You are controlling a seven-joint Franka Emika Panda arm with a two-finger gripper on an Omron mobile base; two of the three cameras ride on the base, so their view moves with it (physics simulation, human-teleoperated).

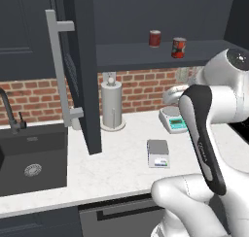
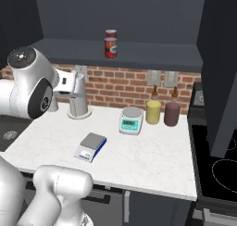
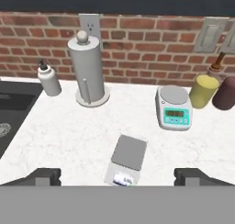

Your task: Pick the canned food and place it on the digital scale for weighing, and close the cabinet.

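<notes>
A white marbled tabletop (image 2: 152, 151) runs under a red brick wall (image 3: 137, 35), with a dark sink (image 1: 29, 158) sunk in at its left end and a black stove (image 2: 215, 169) at its right. The small flat grey digital scale (image 3: 126, 159) lies bare near the front edge of the tabletop, its white display panel facing forward. Behind it stand a paper towel holder (image 3: 89, 71), a small grey soap bottle (image 3: 48, 80), a white round-plate scale (image 3: 173, 107) with a teal display, a yellow bottle (image 3: 204, 90) and a dark red bottle (image 3: 227, 93). The cabinet (image 1: 80, 61) above hangs open, its charcoal door swung out over the tabletop. On its shelf the canned food (image 1: 178, 47) stands upright near a second red can (image 1: 154, 38). The gripper (image 3: 117, 176) hovers above the digital scale, fingers spread wide and holding nothing.
</notes>
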